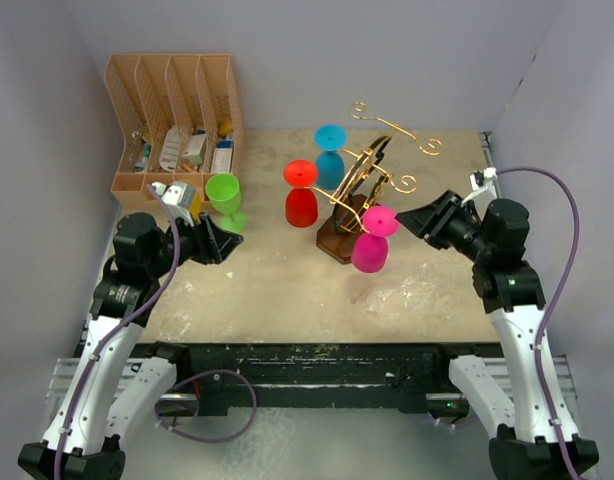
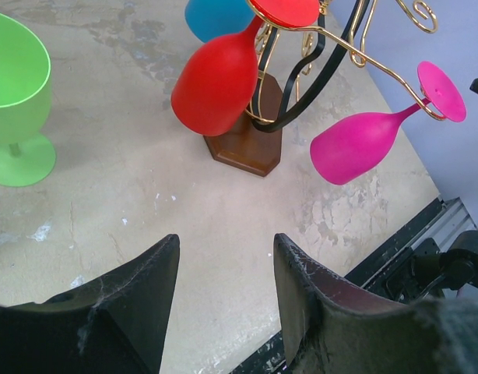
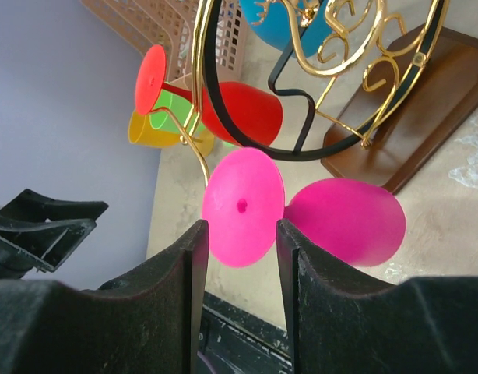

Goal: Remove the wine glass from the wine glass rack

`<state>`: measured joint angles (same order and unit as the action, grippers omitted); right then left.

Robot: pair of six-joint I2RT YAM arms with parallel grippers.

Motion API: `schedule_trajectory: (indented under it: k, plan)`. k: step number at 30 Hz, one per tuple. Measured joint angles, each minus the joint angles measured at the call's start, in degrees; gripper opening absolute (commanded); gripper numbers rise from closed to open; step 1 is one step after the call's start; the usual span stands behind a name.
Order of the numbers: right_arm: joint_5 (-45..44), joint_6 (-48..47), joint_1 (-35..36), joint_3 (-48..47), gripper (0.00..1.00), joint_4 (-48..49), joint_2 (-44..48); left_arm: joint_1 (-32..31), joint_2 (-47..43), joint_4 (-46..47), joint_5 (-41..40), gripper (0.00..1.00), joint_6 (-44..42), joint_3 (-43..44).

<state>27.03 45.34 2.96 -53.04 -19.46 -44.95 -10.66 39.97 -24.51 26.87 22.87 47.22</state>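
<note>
The left hand (image 2: 225, 248) gapes empty near the upright green glass (image 2: 17, 86), while the right wrist view shows the pink wine glass (image 3: 344, 222), hanging inverted from the wine glass rack (image 3: 414, 109), its foot framed just ahead of the wide-parted right hand (image 3: 240, 232).

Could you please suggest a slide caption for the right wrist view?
Open right gripper faces the foot of the pink wine glass hanging on the gold wire rack.

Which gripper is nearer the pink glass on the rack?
Right. The right gripper sits open just beside the foot of the pink glass; the left gripper is farther off, by the green glass.
</note>
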Motion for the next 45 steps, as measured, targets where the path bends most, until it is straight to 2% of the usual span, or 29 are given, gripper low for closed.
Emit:
schedule_trajectory:
  k: [10,45]
  plan:
    - [-0.1,1.9,0.0,3.2,0.42,-1.6,3.0,0.0,-0.4,-0.4,0.0,0.55,0.0,0.0]
    - [8.9,4.3,0.0,4.9,0.35,9.3,-2.8,0.0,0.2,-0.5,0.0,0.55,0.0,0.0]
